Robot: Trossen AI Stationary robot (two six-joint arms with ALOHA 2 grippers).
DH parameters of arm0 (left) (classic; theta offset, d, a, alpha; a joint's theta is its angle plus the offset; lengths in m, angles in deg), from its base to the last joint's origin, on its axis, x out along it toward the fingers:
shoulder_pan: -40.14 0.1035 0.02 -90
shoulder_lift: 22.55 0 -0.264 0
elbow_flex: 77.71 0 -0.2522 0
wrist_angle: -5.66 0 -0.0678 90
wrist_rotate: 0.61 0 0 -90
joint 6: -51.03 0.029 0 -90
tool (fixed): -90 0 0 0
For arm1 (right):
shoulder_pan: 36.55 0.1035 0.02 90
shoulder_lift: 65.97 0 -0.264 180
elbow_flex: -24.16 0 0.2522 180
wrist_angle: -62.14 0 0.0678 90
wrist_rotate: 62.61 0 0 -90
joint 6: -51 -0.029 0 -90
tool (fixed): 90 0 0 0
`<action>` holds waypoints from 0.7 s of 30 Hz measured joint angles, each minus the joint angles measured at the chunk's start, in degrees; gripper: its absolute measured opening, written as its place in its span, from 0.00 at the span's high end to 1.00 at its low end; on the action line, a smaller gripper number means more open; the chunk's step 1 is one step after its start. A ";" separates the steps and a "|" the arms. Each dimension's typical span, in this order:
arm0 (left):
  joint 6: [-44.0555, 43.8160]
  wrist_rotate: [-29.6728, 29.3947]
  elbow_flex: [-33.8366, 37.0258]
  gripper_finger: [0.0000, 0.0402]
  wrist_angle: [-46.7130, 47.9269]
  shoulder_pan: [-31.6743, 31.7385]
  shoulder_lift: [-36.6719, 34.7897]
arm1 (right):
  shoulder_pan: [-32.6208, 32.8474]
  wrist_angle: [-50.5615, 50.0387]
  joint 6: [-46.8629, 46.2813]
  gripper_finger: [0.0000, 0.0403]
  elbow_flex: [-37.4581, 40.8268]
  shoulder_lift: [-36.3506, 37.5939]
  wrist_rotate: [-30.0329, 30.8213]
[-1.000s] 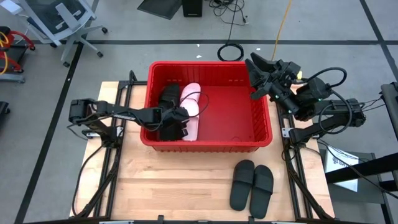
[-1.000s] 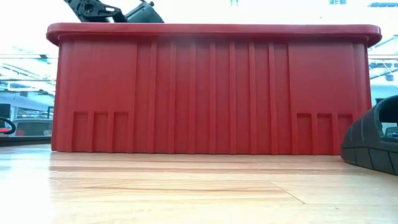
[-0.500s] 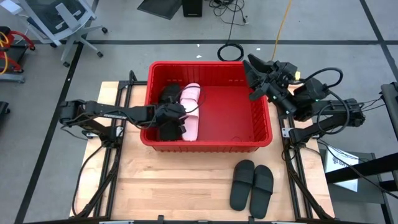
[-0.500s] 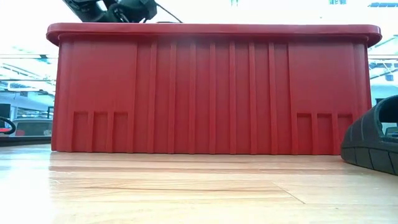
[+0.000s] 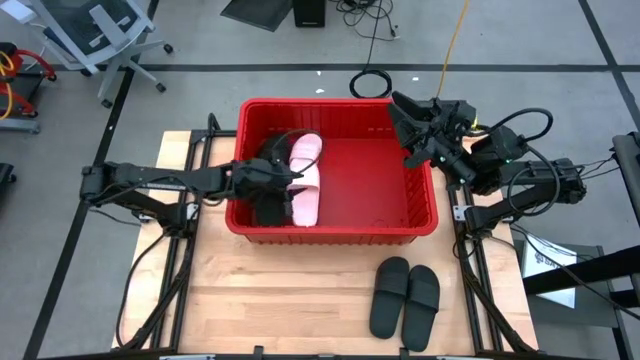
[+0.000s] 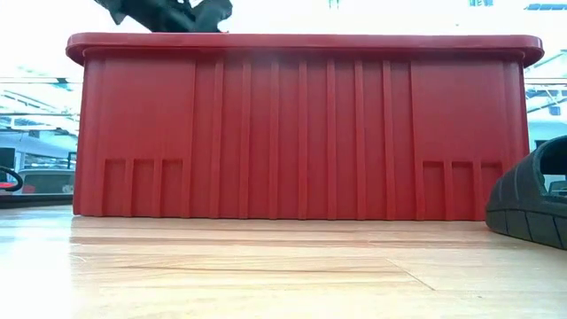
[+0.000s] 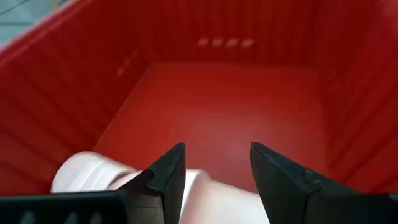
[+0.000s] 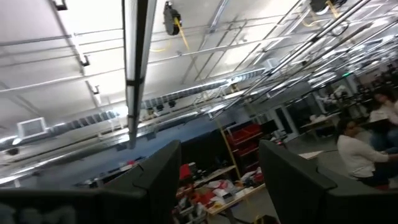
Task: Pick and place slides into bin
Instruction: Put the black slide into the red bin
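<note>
Red ribbed bin, pink+blk slides inside, blk pair on wood.

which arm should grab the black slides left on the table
Right, probably. The black pair lies on the table's right side, below the right gripper, whose jaws are open. The left gripper is inside the bin.

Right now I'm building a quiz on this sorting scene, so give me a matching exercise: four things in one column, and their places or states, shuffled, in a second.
Things:
1. pink slides
2. pair of black slides
3. left gripper
4. right gripper

Places or states:
A. on the wooden table, in front of the bin
B. open, above the bin's back right corner, pointing upward
C. lying inside the bin at its left end
D. open, inside the bin over a pink slide

Pairs: 1-C, 2-A, 3-D, 4-B
</note>
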 joint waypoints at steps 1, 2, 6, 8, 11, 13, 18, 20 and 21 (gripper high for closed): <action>-0.07 1.07 -0.44 0.57 -0.74 -0.24 -0.31 | 0.00 -0.01 -0.12 0.49 0.02 0.00 -0.90; -0.19 2.07 -1.14 0.57 -2.40 -0.53 -0.31 | 0.00 -0.01 -0.12 0.49 0.01 0.00 -1.30; -1.88 4.85 -4.14 0.57 -5.25 -2.17 -1.32 | 0.02 0.04 -0.99 0.49 0.01 0.00 -3.86; -3.12 5.13 -5.68 0.57 -6.55 -2.89 -1.30 | 0.02 0.23 -1.48 0.49 0.02 0.00 -5.07; -4.55 5.53 -8.02 0.57 -7.13 -4.40 -1.10 | 0.02 0.52 -1.63 0.49 0.02 0.00 -6.93; -4.67 6.08 -9.33 0.57 -8.44 -5.67 -1.23 | 0.02 0.62 -2.49 0.49 0.02 0.00 -6.97; -6.78 7.53 -12.06 0.57 -11.11 -9.70 -1.16 | 0.03 0.42 -6.34 0.49 0.02 0.00 -7.94; -7.08 7.51 -12.51 0.57 -12.00 -11.52 -1.16 | 0.35 0.42 -7.24 0.49 0.02 0.00 -11.49; -7.22 7.49 -12.68 0.57 -12.30 -12.50 -1.06 | 0.39 0.42 -7.90 0.49 0.02 0.00 -12.95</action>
